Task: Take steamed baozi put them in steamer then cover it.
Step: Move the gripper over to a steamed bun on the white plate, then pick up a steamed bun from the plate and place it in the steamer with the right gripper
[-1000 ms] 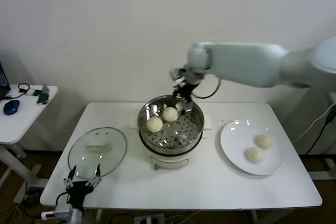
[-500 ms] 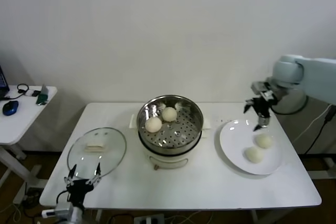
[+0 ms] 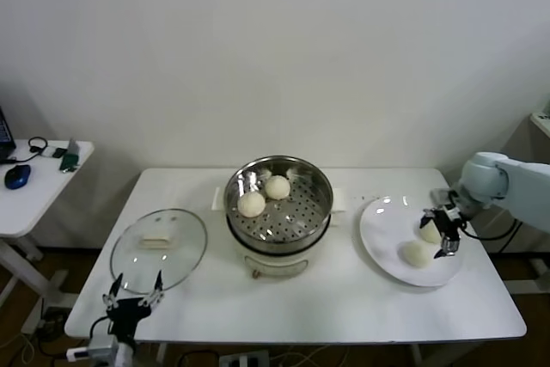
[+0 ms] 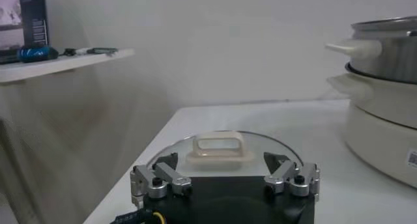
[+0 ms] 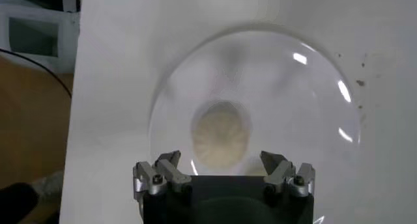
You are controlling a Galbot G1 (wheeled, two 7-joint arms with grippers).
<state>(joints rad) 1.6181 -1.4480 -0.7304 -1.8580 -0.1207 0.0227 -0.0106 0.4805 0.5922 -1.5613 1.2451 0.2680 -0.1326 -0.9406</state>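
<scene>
Left gripper [image 4: 225, 180] jaws spread before cover [image 4: 225, 155]; steamer [image 4: 384, 108] beyond.

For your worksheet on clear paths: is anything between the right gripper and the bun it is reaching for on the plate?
Nothing visible. The right gripper, fingers open, hangs directly over a baozi on the white plate. The steamer is uncovered; its lid lies aside.

The steamer [image 3: 278, 204] is shiny metal with little holes in its tray. The cover [image 3: 160, 247] is clear glass, and the plate [image 3: 385, 221] is glossy white. The baozi [image 3: 252, 204] look smooth and soft, not shiny.
</scene>
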